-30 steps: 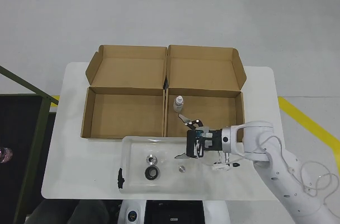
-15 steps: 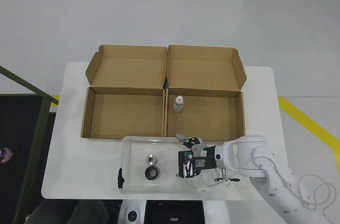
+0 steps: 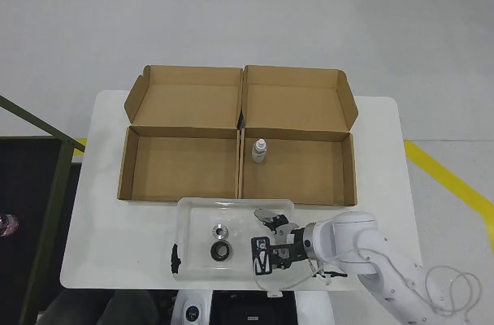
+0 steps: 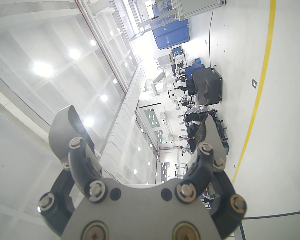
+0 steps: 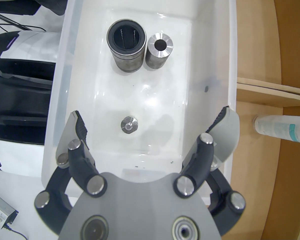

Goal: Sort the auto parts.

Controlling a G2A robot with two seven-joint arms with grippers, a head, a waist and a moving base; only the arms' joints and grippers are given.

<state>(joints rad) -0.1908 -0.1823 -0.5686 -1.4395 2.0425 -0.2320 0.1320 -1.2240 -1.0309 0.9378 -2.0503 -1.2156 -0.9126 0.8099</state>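
Wide apart and grasping nothing at the right gripper, over the right half of the white tray. Straight under it, between the spread fingers and touching neither, a small metal stud upright on the tray floor. Further left in the tray, well apart from the gripper, a big dark bushing on the near side, and just beside it on the far side a smaller steel sleeve. Beyond the tray, a left cardboard box and a right cardboard box, both open. In the far left corner of the right one, a small bottle. At the left gripper, likewise spread and empty, aimed up at a ceiling.
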